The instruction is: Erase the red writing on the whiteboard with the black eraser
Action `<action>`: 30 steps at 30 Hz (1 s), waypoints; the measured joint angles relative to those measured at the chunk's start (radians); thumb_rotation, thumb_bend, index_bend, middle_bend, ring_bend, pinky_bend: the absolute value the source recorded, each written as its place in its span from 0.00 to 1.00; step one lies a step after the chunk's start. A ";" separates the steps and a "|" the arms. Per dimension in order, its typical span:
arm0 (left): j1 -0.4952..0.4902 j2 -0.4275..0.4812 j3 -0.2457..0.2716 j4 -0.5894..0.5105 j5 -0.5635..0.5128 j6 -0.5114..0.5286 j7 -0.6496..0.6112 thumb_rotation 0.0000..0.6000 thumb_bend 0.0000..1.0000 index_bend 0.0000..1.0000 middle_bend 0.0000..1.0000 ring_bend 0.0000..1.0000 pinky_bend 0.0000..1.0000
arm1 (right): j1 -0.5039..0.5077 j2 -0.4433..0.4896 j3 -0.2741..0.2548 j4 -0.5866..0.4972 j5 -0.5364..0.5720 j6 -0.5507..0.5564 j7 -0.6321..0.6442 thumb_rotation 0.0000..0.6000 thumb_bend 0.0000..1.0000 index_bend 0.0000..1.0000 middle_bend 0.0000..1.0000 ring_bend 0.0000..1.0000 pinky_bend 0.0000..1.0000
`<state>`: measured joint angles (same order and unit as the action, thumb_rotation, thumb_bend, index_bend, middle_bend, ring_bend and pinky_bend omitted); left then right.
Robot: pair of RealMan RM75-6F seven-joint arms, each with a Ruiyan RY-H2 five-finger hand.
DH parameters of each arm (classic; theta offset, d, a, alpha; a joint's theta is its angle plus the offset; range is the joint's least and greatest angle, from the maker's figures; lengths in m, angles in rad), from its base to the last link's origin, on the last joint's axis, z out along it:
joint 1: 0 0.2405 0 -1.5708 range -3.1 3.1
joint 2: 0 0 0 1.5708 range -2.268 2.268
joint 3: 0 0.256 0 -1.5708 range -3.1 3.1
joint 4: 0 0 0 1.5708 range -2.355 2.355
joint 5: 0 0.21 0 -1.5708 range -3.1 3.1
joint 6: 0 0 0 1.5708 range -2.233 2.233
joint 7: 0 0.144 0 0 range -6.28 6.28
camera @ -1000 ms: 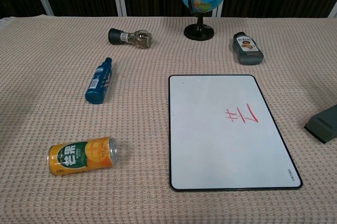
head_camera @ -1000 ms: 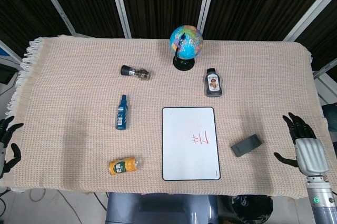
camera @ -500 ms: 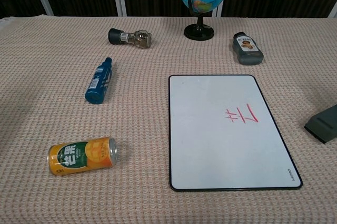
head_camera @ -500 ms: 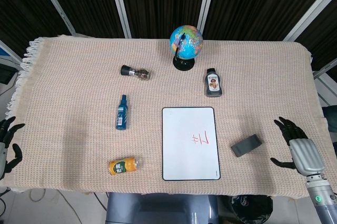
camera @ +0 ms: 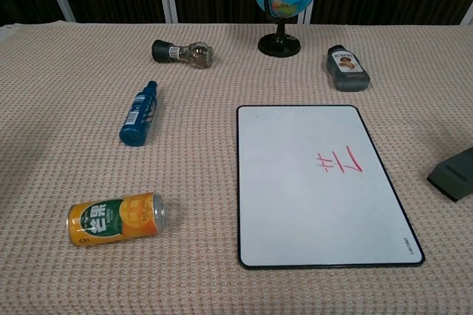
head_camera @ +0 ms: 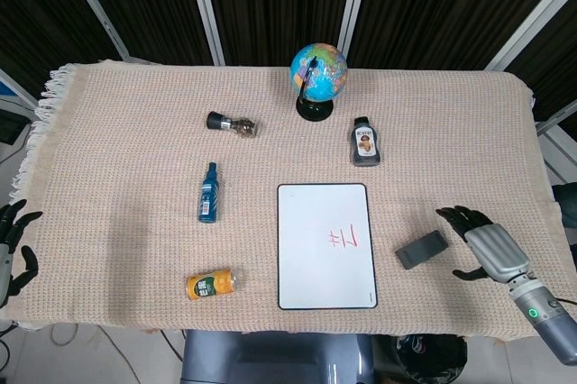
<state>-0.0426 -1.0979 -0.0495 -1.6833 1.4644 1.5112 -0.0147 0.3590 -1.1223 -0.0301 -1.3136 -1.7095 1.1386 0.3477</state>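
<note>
Near the counter's right edge, toward its front right corner, the head view shows the right robot hand [head_camera: 482, 247] with fingers spread and nothing in them, lying just beside the black eraser [head_camera: 421, 250] and not yet touching it. The eraser lies on the cloth between that robot hand and the whiteboard [head_camera: 325, 246], so it sits to the left of the hand, toward the counter's middle. Its long axis runs on a slant, the end nearer the right edge lying slightly farther from the front edge. The red writing [head_camera: 346, 239] is on the board's right half, the side nearest the eraser. The left robot hand [head_camera: 11, 244] hangs off the counter's left edge, fingers apart and empty, well apart from the eraser; the right is judged far better placed for the grasp. From the chest view, only one end of the eraser [camera: 452, 174] shows at the right border, resting flat just beside the whiteboard [camera: 295, 204], with the red writing [camera: 338, 161] intact. Neither robot hand appears in this view.
</note>
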 measured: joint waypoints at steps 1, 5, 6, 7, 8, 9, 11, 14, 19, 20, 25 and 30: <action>0.000 0.000 0.000 0.000 0.000 0.000 0.001 1.00 0.74 0.18 0.04 0.00 0.01 | 0.007 -0.006 -0.005 0.010 -0.007 -0.005 0.006 1.00 0.10 0.00 0.15 0.12 0.15; 0.000 -0.002 0.000 0.000 -0.002 -0.001 0.004 1.00 0.74 0.18 0.04 0.00 0.01 | 0.024 -0.039 -0.016 0.048 -0.020 -0.008 0.015 1.00 0.16 0.02 0.18 0.16 0.15; 0.000 -0.002 0.000 0.001 -0.003 -0.001 0.005 1.00 0.74 0.18 0.04 0.00 0.01 | 0.025 -0.047 -0.016 0.057 -0.021 -0.004 0.016 1.00 0.17 0.04 0.19 0.17 0.15; 0.000 -0.003 -0.001 0.001 -0.003 -0.001 0.005 1.00 0.74 0.18 0.04 0.00 0.01 | 0.025 -0.056 -0.016 0.067 -0.023 0.002 0.017 1.00 0.18 0.04 0.19 0.17 0.15; 0.000 -0.003 -0.001 0.001 -0.003 -0.001 0.007 1.00 0.74 0.18 0.04 0.00 0.01 | 0.026 -0.068 -0.016 0.082 -0.025 0.009 0.018 1.00 0.19 0.05 0.19 0.17 0.15; 0.000 -0.003 -0.001 0.001 -0.003 -0.001 0.007 1.00 0.74 0.18 0.04 0.00 0.01 | 0.028 -0.078 -0.017 0.095 -0.026 0.012 0.019 1.00 0.21 0.06 0.19 0.17 0.15; 0.000 -0.003 -0.001 0.001 -0.005 -0.001 0.008 1.00 0.74 0.18 0.04 0.00 0.01 | 0.033 -0.102 -0.022 0.125 -0.031 0.014 0.021 1.00 0.23 0.07 0.20 0.18 0.15; 0.000 -0.003 -0.002 0.001 -0.006 -0.001 0.009 1.00 0.74 0.18 0.04 0.00 0.01 | 0.044 -0.130 -0.035 0.160 -0.042 0.013 0.027 1.00 0.26 0.11 0.22 0.19 0.16; -0.001 -0.004 -0.002 0.002 -0.007 -0.002 0.011 1.00 0.74 0.18 0.04 0.00 0.01 | 0.060 -0.158 -0.048 0.194 -0.053 0.013 0.039 1.00 0.32 0.17 0.26 0.23 0.19; -0.001 -0.005 -0.002 0.002 -0.007 -0.002 0.012 1.00 0.74 0.18 0.04 0.00 0.01 | 0.064 -0.164 -0.049 0.200 -0.054 0.013 0.041 1.00 0.33 0.18 0.26 0.23 0.19; -0.001 -0.006 -0.002 0.002 -0.009 -0.003 0.015 1.00 0.74 0.18 0.04 0.00 0.01 | 0.082 -0.187 -0.057 0.224 -0.057 0.007 0.046 1.00 0.36 0.21 0.28 0.25 0.19; -0.001 -0.007 -0.003 0.001 -0.011 -0.003 0.017 1.00 0.74 0.18 0.04 0.00 0.01 | 0.095 -0.197 -0.067 0.230 -0.057 -0.007 0.038 1.00 0.37 0.22 0.29 0.25 0.19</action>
<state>-0.0437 -1.1045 -0.0525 -1.6825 1.4537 1.5080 0.0027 0.4535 -1.3195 -0.0973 -1.0834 -1.7668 1.1316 0.3853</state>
